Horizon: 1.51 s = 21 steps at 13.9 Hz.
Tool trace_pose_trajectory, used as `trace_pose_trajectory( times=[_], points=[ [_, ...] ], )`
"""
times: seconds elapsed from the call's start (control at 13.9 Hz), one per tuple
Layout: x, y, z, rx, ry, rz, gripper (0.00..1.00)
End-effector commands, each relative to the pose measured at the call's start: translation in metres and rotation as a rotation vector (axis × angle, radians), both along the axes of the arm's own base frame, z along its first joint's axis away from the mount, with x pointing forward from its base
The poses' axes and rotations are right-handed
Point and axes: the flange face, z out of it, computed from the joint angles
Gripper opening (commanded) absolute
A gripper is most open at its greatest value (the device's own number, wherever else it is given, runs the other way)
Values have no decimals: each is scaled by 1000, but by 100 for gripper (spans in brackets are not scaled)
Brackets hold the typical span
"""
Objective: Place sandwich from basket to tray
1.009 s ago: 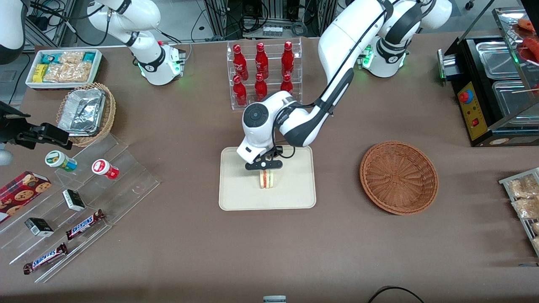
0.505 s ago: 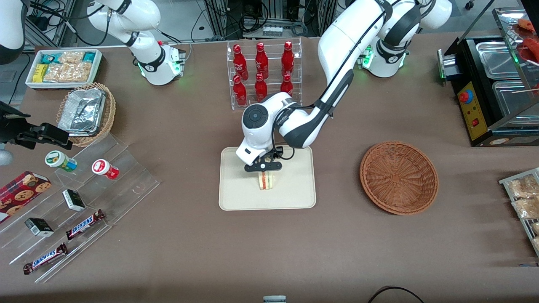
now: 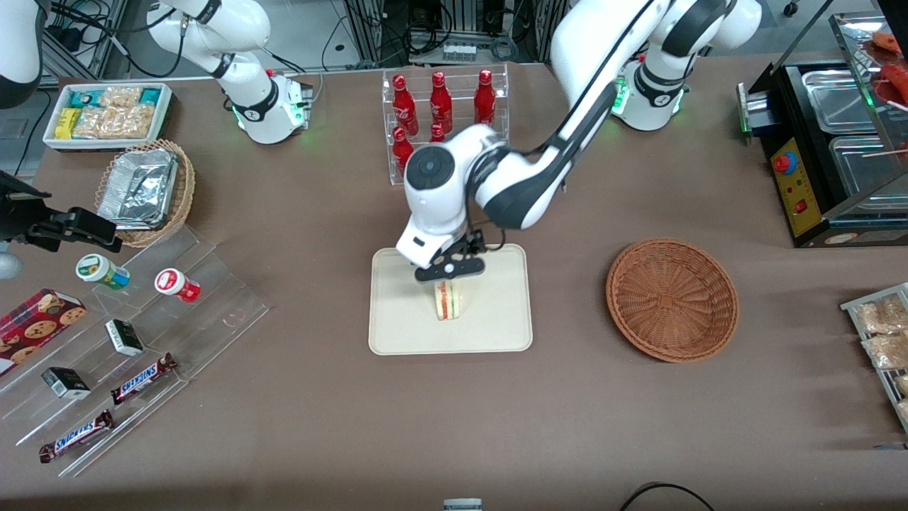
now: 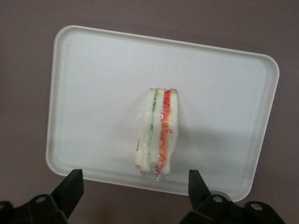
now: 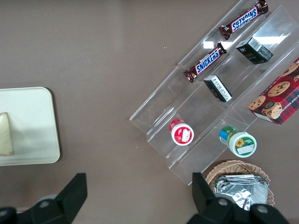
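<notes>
Centrally on the tray (image 3: 397,333) stands the sandwich (image 3: 447,301), on edge, its long axis running toward the front camera. Directly above it hangs the gripper (image 3: 450,272), fingers (image 4: 70,189) spread wide, clear of the bread. Toward the working arm's end sits the basket (image 3: 672,299), empty. Versus earlier, the gripper has released and risen.

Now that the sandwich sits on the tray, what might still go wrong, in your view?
1. The triangular white-bread sandwich stands on a narrow edge on the cream rectangular tray; it may tip over.
2. The tool hangs open well above the sandwich; a renewed descent might clip it.
3. The rack of red bottles stands close to the arm's elbow; a wide swing could knock it.
</notes>
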Motion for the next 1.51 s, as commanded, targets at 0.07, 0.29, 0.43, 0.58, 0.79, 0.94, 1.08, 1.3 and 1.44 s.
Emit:
trace_pose_trajectory(
  times=[0.07,0.29,0.43,0.58,0.79,0.94,1.08,1.3,1.44],
  points=[
    [8,57,80,53,-5,118,99],
    [13,102,127,92,11,169,99],
    [25,141,150,106,22,209,99],
    [31,179,172,123,52,173,99],
    [41,252,208,118,77,108,99],
    [46,296,223,97,122,61,99],
    [52,346,236,76,142,17,99],
    [39,421,261,8,177,-61,99],
    [16,457,267,-3,191,-149,99]
  ],
)
